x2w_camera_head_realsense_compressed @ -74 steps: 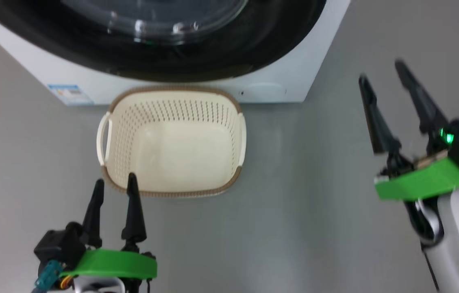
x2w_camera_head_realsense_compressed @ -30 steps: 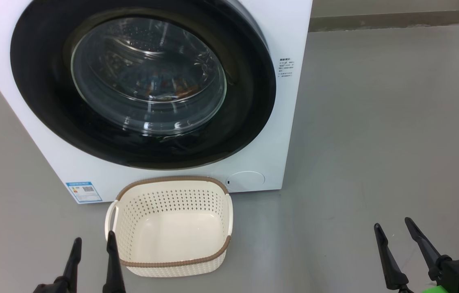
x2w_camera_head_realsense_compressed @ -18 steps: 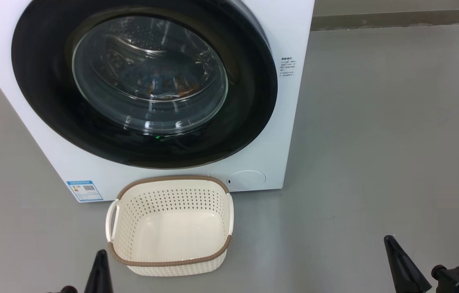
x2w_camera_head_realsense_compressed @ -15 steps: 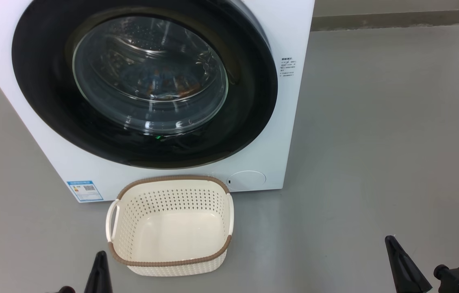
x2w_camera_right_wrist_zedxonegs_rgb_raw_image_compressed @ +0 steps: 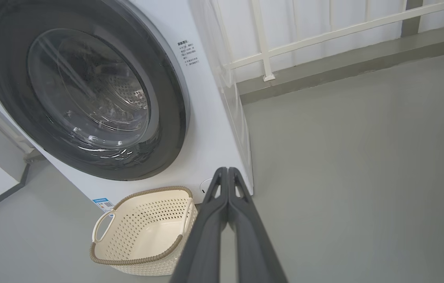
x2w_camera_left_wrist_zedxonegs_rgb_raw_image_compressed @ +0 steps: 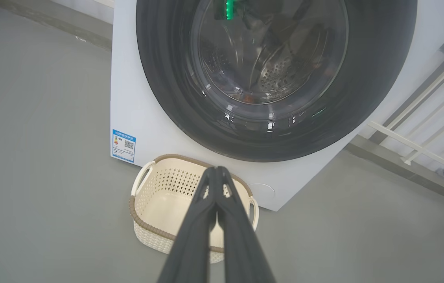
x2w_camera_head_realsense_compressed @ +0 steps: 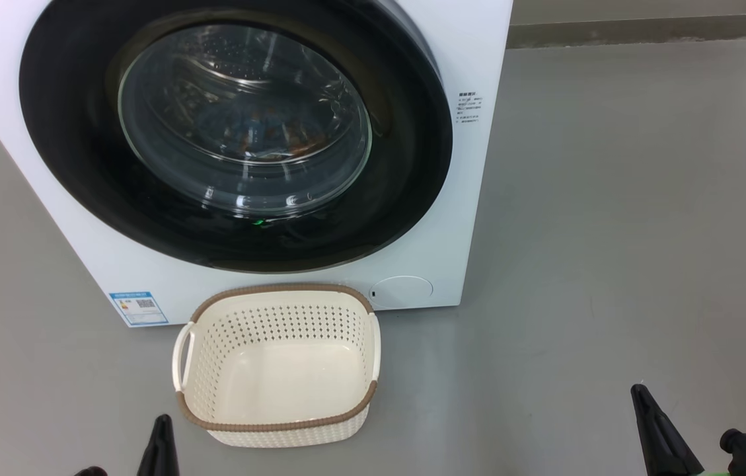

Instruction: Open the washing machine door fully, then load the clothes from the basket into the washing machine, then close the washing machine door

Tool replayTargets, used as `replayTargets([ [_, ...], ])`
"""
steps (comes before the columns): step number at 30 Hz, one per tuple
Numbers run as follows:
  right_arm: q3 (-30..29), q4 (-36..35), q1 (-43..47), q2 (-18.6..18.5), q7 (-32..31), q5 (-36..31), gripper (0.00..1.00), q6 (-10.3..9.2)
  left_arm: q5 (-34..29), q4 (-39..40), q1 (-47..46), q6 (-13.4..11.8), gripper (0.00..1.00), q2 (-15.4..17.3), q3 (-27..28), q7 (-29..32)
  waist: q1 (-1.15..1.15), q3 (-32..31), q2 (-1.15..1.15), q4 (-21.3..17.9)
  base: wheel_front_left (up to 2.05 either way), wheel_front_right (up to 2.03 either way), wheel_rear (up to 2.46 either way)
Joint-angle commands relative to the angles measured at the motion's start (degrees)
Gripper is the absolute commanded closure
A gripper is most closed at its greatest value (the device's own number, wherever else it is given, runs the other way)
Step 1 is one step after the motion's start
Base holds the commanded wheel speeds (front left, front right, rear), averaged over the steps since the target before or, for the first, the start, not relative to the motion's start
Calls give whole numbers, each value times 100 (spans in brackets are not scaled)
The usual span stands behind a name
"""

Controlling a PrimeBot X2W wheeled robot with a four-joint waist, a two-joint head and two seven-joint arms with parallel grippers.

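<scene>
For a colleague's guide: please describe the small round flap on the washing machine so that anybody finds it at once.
Find the white washing machine with its round black-rimmed door. At the lower right corner of its front, by the far right corner of the cream basket, sits the round flap. Unlike the blue label at the lower left, it is plain white.

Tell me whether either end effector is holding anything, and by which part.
Nothing is held. The left end effector and right end effector are both shut and empty.
</scene>
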State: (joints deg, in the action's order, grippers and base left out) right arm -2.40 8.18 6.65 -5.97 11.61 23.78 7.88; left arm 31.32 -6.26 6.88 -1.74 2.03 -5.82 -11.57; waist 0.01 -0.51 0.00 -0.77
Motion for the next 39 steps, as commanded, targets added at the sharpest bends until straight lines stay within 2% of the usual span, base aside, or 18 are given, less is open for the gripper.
replayTargets([
  [1, 3, -108, -266, -53, -34, 198, 100, -10, 185, 91, -276, 39, 100, 93, 89, 16, -1, 1, 0, 1, 0, 0, 0],
  [39, -65, 141, -632, 20, -617, 2701, 100, -21, 2453, -217, -644, 364, 100, 181, 383, 571, -1, 26, 0, 29, 0, 0, 0],
])
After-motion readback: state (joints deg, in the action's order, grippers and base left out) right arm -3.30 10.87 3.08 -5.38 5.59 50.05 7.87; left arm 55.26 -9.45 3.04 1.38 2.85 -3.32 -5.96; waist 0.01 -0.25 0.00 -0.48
